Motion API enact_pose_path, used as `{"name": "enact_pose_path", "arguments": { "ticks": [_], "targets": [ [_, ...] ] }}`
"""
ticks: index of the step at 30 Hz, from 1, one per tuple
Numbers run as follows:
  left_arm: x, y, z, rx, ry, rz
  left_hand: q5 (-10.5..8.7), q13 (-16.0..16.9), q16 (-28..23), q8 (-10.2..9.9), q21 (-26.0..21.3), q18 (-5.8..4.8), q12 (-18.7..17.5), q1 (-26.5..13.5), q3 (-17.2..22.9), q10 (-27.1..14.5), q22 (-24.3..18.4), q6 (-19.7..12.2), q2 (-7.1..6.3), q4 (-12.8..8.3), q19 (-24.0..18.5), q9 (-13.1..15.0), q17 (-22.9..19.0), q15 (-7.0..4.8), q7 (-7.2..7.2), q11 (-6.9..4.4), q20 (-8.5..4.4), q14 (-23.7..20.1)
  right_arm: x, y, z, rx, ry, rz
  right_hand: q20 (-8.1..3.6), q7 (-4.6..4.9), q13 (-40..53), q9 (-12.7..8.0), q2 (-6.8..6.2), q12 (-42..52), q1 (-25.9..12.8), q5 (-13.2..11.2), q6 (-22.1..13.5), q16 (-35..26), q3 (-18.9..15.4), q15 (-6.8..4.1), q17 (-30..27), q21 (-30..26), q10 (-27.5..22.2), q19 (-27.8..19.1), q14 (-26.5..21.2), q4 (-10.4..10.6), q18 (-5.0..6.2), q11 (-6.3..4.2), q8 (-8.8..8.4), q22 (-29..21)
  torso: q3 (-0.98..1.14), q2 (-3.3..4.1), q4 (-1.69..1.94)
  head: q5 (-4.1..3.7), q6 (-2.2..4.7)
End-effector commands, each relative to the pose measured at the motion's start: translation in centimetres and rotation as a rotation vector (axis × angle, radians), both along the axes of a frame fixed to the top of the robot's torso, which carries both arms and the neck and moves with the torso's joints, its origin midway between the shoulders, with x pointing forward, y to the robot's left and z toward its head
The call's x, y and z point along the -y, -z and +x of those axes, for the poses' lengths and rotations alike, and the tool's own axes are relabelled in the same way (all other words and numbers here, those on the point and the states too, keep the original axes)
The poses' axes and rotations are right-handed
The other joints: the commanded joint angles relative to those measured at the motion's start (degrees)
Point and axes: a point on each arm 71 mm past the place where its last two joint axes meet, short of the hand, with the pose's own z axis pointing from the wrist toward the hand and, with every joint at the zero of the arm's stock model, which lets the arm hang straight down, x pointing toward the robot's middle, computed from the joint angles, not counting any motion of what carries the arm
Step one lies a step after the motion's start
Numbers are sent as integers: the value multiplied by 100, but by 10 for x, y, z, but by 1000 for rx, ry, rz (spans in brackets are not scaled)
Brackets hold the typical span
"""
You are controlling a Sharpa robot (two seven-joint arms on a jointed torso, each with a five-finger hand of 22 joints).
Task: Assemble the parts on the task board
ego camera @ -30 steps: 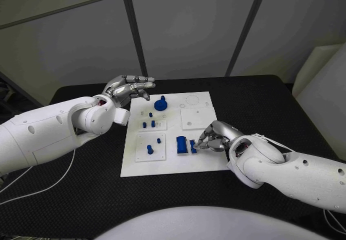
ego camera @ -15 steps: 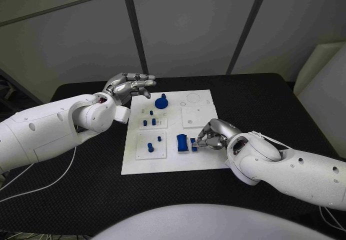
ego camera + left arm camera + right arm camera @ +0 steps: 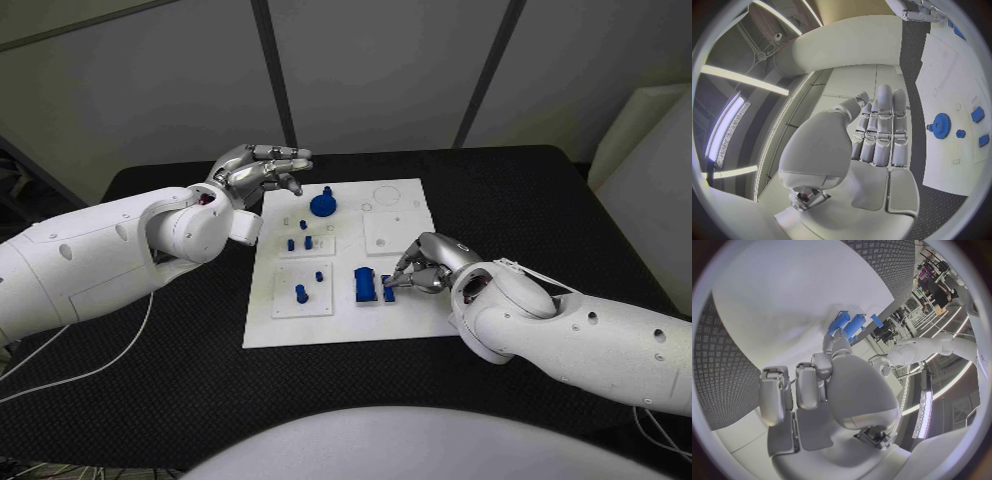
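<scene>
Since a second ago the right hand [image 3: 427, 266] has been kept almost still over the task board [image 3: 343, 325], its fingertips at the small blue piece [image 3: 388, 292] by the board's near right recess; the left hand [image 3: 260, 171] has been held part open and kept off the board's far left corner.

That small piece is seen just beside a taller blue block [image 3: 365, 285], the two standing side by side with their long axes running away from the robot; both lie directly under and just left of the right fingertips, so the right hand is plainly the nearer one.

The right fingers are drawn together around the small piece; whether it is actually pinched or merely touched cannot be told, as the contact is hidden by the hand. The left fingers are stretched out, part open, with nothing held.

Further out, a blue gear [image 3: 323, 207] is stood at the board's far edge, with small blue pegs [image 3: 299, 244] and another peg [image 3: 300, 294] in the left recesses; the seats beneath them are too small to be made out.
</scene>
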Motion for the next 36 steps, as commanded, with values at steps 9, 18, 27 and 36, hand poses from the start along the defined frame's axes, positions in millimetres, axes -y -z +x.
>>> {"name": "enact_pose_path", "arguments": {
  "ticks": [9,18,27,36],
  "targets": [
    [1,-1,0,3,11,-9,-33,10,-39,-18,-35,-62,-24,-16,-18,-17,-6,7,36,-2,-13,6,-9,17,24,40,0,-4,-2,-9,-5,67,-50,94,-47,-5,47,115,73,444,-156,-45,44,41,-121,-34,37,16,218,604,282,21,-43,-173,31,1510,0,-6,-7,5,6],
    [-1,-1,-1,3,7,-7,-32,10,-43,-18,-39,-62,-24,-7,-15,-15,-9,9,44,-7,-10,7,-9,15,24,39,-1,-3,4,-13,-15,36,-80,94,-48,-7,45,121,76,440,-161,-44,43,40,-125,-34,37,16,217,604,282,22,-43,-174,31,1510,-1,-8,-20,15,-1],
    [-1,-1,-1,2,8,-7,-32,10,-43,-18,-39,-62,-24,-7,-15,-15,-9,9,44,-7,-10,7,-9,15,24,39,-1,-3,7,-9,-17,-11,-97,48,-51,-18,48,154,78,441,-117,-38,36,41,-133,-39,38,16,214,604,281,-22,-43,-182,28,1510,-4,-7,-2,-17,2],
    [-1,0,-1,1,9,-7,-32,10,-43,-18,-39,-62,-24,-7,-15,-15,-9,9,44,-7,-10,7,-9,15,24,39,-1,-3,7,-5,-14,-32,-94,18,-55,-21,60,182,102,455,-71,-33,30,45,-132,-43,48,16,215,604,282,-62,-43,-186,21,1510,-2,2,2,-13,-7]
  ]
}}
